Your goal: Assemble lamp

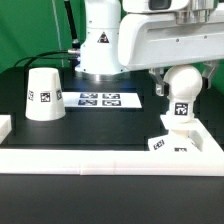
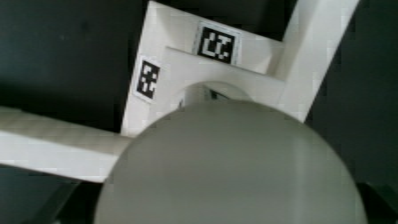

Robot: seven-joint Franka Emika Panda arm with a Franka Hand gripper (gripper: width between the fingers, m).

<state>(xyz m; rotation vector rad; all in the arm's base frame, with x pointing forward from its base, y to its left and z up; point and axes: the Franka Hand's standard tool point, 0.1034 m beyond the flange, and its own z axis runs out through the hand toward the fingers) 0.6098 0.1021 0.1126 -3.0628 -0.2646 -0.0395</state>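
The round-headed white bulb (image 1: 181, 108) stands upright at the exterior view's right. Its tagged stem reaches down onto the small square base (image 1: 168, 142), which lies against the white rail. My gripper (image 1: 183, 82) is shut on the bulb's round head, with a dark finger on each side. In the wrist view the bulb's head (image 2: 222, 165) fills the lower part between the dark fingertips. The tagged base (image 2: 199, 62) shows beyond it. The cone shade (image 1: 43, 93) stands alone at the exterior view's left, narrow end up.
The marker board (image 1: 100, 99) lies flat on the black table between the shade and the bulb. A raised white rail (image 1: 100, 157) runs along the front edge and also shows in the wrist view (image 2: 50, 140). The robot's white body (image 1: 100, 40) stands behind.
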